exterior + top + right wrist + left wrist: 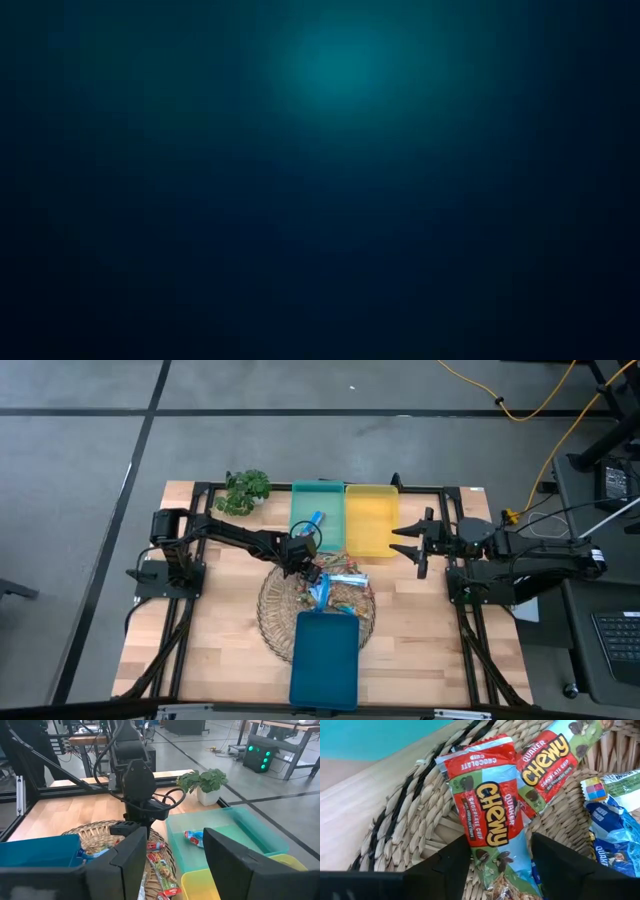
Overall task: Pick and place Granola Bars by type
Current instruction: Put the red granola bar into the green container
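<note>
Down in the basket at the middle of the worktop, the left tool hangs over its far left rim, fingers spread to either side of a bar. That bar has a shiny wrapper, red at one end and pale blue-green at the other, with yellow "CHEWY" lettering, "Quaker" and "chocolate chip" printed on it, and pictures of chocolate chips. Whether the fingers touch it cannot be told. It lies on the woven straw of the basket, partly over a second bar of the same red and green kind, which lies slanted just beside it. A blue-wrapped bar is crumpled next to them, and a white-ended wrapper with coloured squares shows above it.

From above, several more wrappers of blue, red and green sit in a loose heap at the far side of the basket. A dark blue tray lies over the basket's near part. Beyond the basket stand a green tray and, touching it on the right, a yellow tray. 1 bar with blue and red on its wrapper lies in the green tray. A small potted plant stands left of the green tray.

The right tool waits just right of the yellow tray, fingers spread and gripping nothing.

The low view is dark and shows nothing.
</note>
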You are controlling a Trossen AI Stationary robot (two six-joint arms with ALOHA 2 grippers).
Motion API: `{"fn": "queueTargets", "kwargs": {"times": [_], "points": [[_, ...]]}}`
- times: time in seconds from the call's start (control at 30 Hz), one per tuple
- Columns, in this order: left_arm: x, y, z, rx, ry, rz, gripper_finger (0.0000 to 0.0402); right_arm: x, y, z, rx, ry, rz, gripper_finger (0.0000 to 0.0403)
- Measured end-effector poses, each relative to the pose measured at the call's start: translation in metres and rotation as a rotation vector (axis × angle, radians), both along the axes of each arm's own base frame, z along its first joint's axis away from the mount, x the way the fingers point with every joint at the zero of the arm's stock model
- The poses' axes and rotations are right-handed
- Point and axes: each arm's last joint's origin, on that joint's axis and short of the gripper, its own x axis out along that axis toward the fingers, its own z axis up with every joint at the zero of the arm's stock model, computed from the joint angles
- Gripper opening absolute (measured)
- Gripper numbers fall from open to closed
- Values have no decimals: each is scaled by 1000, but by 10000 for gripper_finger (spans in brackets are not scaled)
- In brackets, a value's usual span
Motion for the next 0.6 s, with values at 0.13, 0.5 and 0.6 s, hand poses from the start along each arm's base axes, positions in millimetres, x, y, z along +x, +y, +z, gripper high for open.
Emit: {"fn": "queueTargets", "kwargs": {"times": [0.13, 0.5, 0.6], "points": [[0, -1, 0, -8, 0, 17, 150, 0, 0, 0, 0, 0, 0, 196], [-2, -2, 8, -39, -26, 5, 68, 0, 0, 0, -1, 0, 1, 196], [-3, -3, 16, -33, -48, 10, 62, 0, 0, 0, -3, 0, 2, 196]]}}
